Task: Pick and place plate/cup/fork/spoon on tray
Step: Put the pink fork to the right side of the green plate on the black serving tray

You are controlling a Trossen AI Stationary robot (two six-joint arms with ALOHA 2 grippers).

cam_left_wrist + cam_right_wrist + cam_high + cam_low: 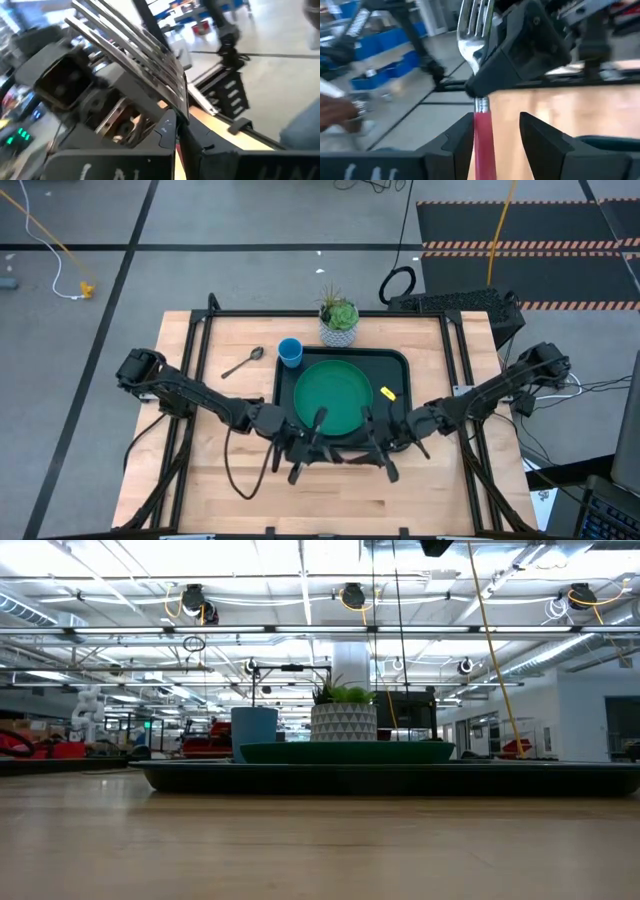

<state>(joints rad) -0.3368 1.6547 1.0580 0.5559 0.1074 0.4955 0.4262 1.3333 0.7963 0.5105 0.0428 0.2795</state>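
Note:
The fork, with a red handle and a silvery head, is up in the air over the tray's near edge, between my two grippers. My left gripper is shut on it. My right gripper is open, with one finger on either side of the red handle; I cannot tell whether either touches it. The green plate lies flat in the dark tray. The blue cup stands in the tray's far left corner. The spoon lies on the table left of the cup. My left gripper pinches the fork between its two fingers at the neck, where the metal head meets the red handle. Only the fingertips are on it. The fork is lifted clear of the table, and its handle reaches toward my right gripper.
A potted plant in a white patterned pot stands at the tray's far edge. A small yellow piece lies in the tray to the right of the plate. Bare wood lies between the tray and the table's near edge.

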